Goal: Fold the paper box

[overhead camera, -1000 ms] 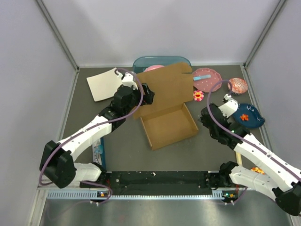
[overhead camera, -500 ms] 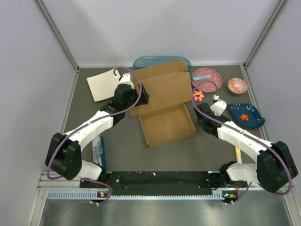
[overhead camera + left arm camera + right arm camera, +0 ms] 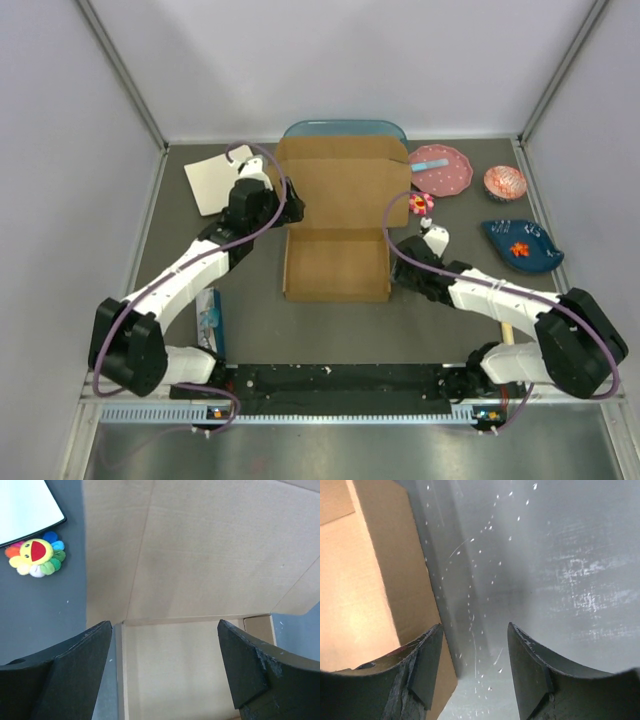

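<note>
Walls up on paper box (image 3: 336,262), lid (image 3: 340,185) left to close; left fingers (image 3: 75,670) wide, right fingers (image 3: 535,675) half-spread, both empty.

The box (image 3: 335,215) is plain brown, the surface (image 3: 250,320) dark grey, the sheet (image 3: 212,180) cream-white. The plate (image 3: 450,178) is pink with white dots, the dish (image 3: 540,256) dark blue, the toy (image 3: 35,556) rainbow-petalled, yellow-faced.

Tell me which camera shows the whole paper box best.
Top external: the whole paper box shows, lid open behind the base. The left wrist sees part of the lid and base close up; the right wrist sees just one outer side wall.
</note>
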Motion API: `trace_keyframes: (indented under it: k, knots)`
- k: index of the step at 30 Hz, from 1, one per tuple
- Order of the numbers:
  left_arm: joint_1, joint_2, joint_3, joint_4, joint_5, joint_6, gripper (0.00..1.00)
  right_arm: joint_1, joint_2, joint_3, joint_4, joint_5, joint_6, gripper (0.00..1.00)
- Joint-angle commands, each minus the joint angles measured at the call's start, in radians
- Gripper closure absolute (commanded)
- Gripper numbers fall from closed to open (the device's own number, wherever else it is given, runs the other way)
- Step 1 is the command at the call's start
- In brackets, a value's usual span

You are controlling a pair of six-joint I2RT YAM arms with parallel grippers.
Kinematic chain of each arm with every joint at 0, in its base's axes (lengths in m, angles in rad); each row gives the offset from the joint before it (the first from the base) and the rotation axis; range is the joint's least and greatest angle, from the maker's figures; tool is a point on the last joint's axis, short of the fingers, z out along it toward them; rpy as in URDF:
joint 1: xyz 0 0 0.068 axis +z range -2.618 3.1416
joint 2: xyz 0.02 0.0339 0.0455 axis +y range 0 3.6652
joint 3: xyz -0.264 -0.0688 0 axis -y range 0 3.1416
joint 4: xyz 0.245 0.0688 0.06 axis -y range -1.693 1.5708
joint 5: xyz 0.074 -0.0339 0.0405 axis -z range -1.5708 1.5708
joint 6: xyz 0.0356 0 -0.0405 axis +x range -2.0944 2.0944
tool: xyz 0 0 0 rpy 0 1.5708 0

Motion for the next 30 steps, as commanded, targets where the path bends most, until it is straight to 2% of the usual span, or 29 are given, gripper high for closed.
trace_keyframes:
  k: [1,9,12,15,17,20,25,30]
  knots:
    - [0.008,-0.109,-0.023,-0.004,-0.01,0.001,0.08,0.021,-0.007,-0.005,0.021,0.05,0.012,0.43]
    - [0.008,-0.253,-0.113,0.013,0.077,-0.028,0.09,-0.214,-0.217,0.025,-0.019,0.04,-0.059,0.37]
    - [0.006,-0.299,-0.182,0.03,0.097,-0.067,0.1,-0.275,-0.243,0.087,-0.04,0.046,-0.093,0.36]
    - [0.006,-0.348,-0.259,0.033,0.055,-0.079,0.11,-0.342,-0.242,0.13,-0.047,0.028,-0.112,0.36]
    - [0.006,-0.382,-0.312,0.03,0.029,-0.101,0.11,-0.385,-0.211,0.139,-0.022,0.011,-0.107,0.37]
    - [0.006,-0.443,-0.382,0.01,-0.013,-0.16,0.11,-0.487,-0.119,0.141,0.061,-0.13,-0.1,0.35]
    - [0.005,-0.59,-0.475,-0.018,-0.011,-0.226,0.11,-0.508,0.118,0.281,0.121,-0.144,-0.109,0.27]
    - [0.005,-0.685,-0.5,-0.099,-0.013,-0.229,0.11,-0.514,0.269,0.372,0.188,-0.212,-0.089,0.25]
